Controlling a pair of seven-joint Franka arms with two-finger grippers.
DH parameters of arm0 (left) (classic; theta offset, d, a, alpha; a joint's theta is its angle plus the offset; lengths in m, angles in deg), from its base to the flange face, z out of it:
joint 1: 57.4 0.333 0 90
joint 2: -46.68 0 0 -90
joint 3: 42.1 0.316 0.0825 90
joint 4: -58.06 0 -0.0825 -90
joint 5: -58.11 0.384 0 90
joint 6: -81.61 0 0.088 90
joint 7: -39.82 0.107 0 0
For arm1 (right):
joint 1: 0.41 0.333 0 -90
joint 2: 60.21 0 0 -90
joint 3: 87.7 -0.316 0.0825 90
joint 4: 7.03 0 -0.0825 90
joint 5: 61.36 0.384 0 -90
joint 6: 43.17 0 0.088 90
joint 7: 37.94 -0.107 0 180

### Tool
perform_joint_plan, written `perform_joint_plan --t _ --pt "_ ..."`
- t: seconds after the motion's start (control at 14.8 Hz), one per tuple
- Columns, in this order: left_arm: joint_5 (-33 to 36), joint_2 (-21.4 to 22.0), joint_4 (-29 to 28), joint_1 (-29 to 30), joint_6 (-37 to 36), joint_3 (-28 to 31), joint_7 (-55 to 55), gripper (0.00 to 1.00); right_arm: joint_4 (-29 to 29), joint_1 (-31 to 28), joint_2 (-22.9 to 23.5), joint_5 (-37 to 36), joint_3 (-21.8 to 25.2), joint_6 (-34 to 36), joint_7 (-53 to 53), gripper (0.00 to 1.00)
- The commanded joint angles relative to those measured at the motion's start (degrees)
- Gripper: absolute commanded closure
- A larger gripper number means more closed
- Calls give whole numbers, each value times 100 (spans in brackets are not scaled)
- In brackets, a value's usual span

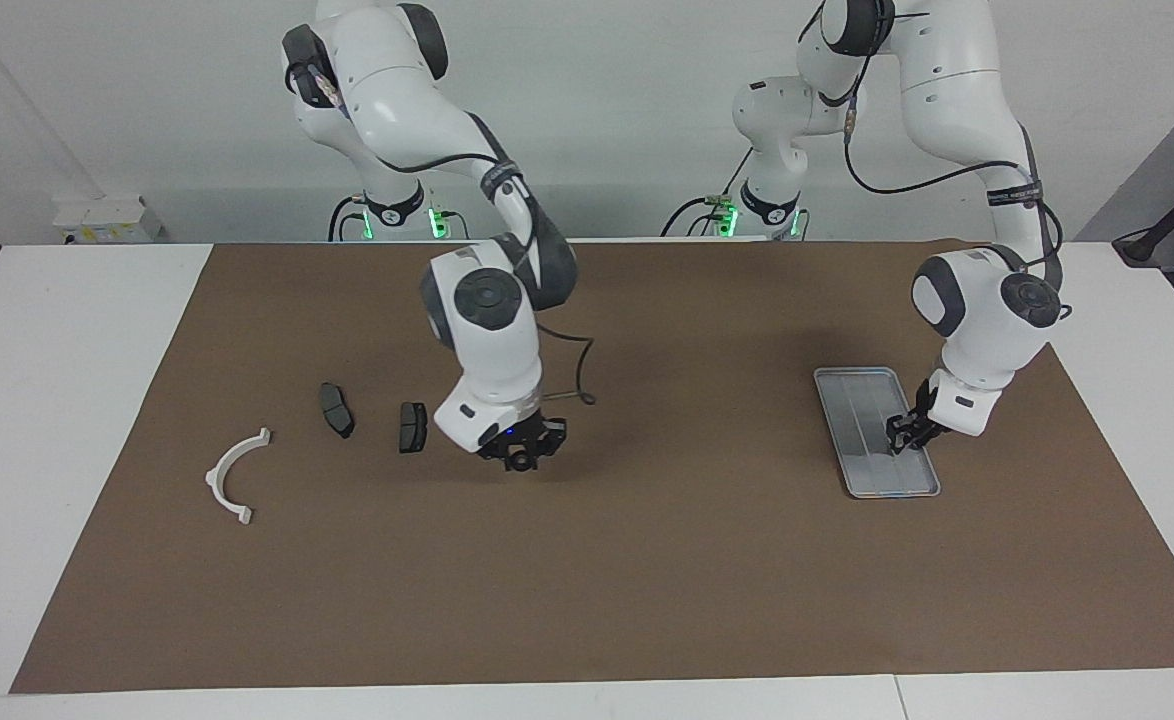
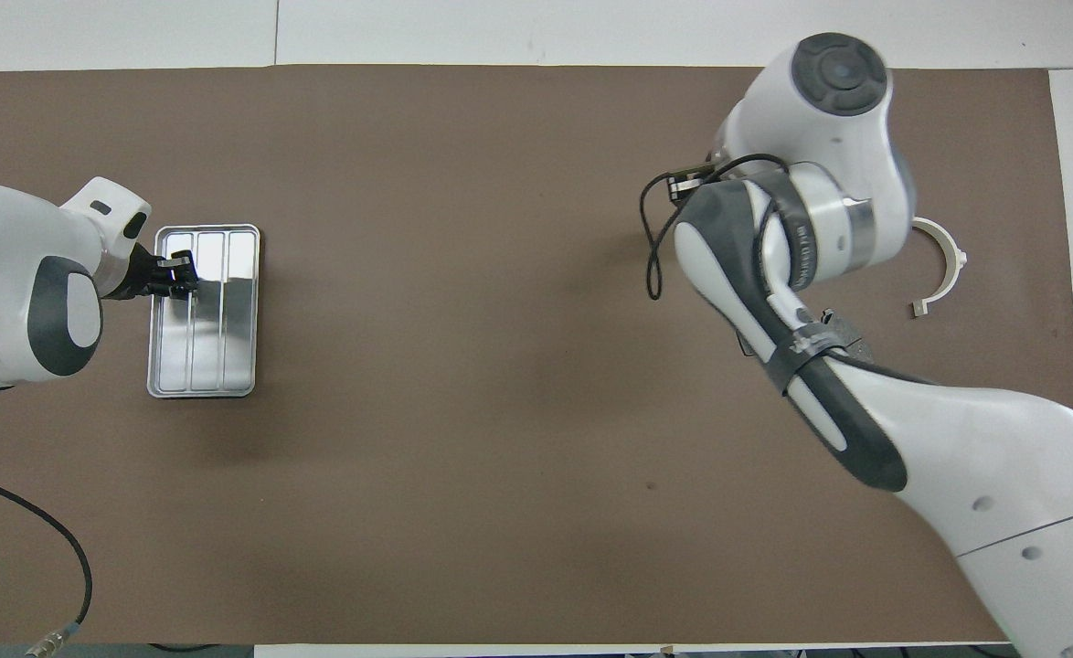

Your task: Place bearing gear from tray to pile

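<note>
The silver tray (image 1: 859, 398) lies toward the left arm's end of the mat and shows no parts on its ridged floor (image 2: 226, 347). My left gripper (image 1: 902, 436) is down in the tray near one long rim (image 2: 177, 275). My right gripper (image 1: 522, 452) hangs low over the mat beside the pile, shut on a small dark round bearing gear (image 1: 519, 462). In the overhead view its own arm hides it. The pile holds two dark brake-pad plates (image 1: 336, 410) (image 1: 412, 427) and a white half-ring (image 1: 230, 476), which also shows in the overhead view (image 2: 950, 263).
A brown mat (image 1: 647, 560) covers most of the white table. A black cable (image 1: 579, 375) loops from the right wrist. Another cable (image 2: 61, 539) lies near the left arm's base.
</note>
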Motion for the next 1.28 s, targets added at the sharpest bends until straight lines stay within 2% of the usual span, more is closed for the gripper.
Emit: perform_joint_plan --t 0.0,0.2,0.47,0.61,0.81,1.08,1.22 --pt "103 37 -124 -145 152 57 -174 55 127 -745 -45 -35 -130 36 1136 100" --pt "103 37 -133 -145 152 57 -174 55 434 -1238 -62 -52 -121 -200 1814 100" --pt "103 37 -150 -145 143 66 -165 80 1233 -1415 -282 -44 -121 -894 2097 100" --pt "103 37 -168 -145 135 66 -174 100 1498 -1432 -343 -44 -121 -1097 2141 100" --pt "94 11 181 -354 -250 57 -619 100 1902 -1511 -431 -35 -130 -1440 2220 100" --pt "85 -314 1455 -1372 -1568 66 -2480 100 2087 -1538 -458 -35 -130 -1546 2255 100" --pt "68 -489 1965 -1786 -1930 57 -3273 100 2105 -1538 -476 -35 -130 -1581 2247 100"
